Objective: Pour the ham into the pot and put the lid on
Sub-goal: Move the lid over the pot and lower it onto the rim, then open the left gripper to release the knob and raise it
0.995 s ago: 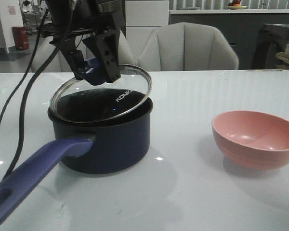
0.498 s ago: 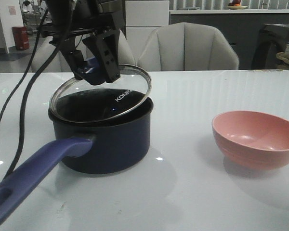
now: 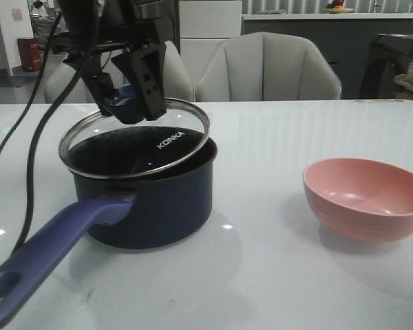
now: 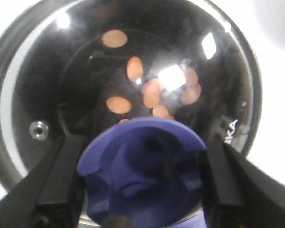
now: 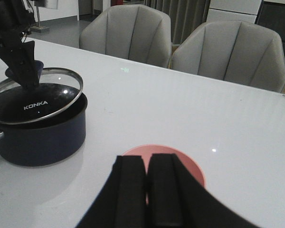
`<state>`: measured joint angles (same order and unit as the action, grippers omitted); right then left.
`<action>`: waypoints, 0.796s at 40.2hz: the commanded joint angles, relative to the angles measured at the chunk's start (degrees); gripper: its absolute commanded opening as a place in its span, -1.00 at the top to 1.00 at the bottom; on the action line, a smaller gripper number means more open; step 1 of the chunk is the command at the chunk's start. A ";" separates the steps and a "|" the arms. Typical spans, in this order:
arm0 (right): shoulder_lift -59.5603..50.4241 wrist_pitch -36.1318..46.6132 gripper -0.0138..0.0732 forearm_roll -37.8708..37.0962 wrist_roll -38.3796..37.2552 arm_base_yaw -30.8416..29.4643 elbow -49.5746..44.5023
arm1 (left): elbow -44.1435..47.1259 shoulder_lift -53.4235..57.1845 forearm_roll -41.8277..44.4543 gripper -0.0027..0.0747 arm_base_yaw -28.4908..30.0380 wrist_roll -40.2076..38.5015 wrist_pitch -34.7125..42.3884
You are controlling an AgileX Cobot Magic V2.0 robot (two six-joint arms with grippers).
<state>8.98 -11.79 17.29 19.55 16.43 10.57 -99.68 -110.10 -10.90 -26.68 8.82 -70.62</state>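
Left gripper (image 3: 126,91) pinching the purple-blue flared knob of the round glass lid (image 3: 135,140) with metal rim, held tilted over the dark navy saucepan (image 3: 146,196)

The lid's far edge sits higher than its near edge, which lies close to the pot's rim; white "KONKA" lettering shows on the glass. Through it, in the left wrist view, small flat orange ham pieces (image 4: 152,92) lie on the pot's black bottom. The pot's long purple-blue handle (image 3: 48,251) points toward the near left. The pink bowl (image 3: 366,198) stands well apart to the right on the white table (image 3: 261,275). The right gripper (image 5: 147,183) is held back on the near side of the bowl, fingers pressed together
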 commanded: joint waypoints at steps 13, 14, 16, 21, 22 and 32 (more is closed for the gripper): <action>0.64 4.15 0.33 0.39 0.54 0.10 1.44 | -1.11 3.78 -0.90 0.46 -0.46 -0.65 -3.18; 0.64 4.15 0.33 0.39 0.54 0.10 1.44 | -1.11 3.78 -0.90 0.44 -0.46 -0.65 -3.18; 0.64 4.15 0.33 0.39 0.54 0.10 1.44 | -1.11 3.78 -0.90 0.38 -0.46 -0.65 -3.18; 0.64 4.15 0.33 0.39 0.54 0.10 1.44 | -1.11 3.66 -0.90 0.03 -0.46 -0.65 -3.18; 0.64 4.15 0.33 0.39 0.54 0.10 1.44 | -1.11 3.40 -0.90 -0.07 -0.46 -0.65 -3.18; 0.64 4.15 0.33 0.39 0.54 0.10 1.44 | -1.49 2.64 -0.96 -0.65 -0.46 -0.65 -3.18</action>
<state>8.98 -11.79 17.29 19.55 16.43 10.57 -99.54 -110.44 -10.79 -26.68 8.48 -70.72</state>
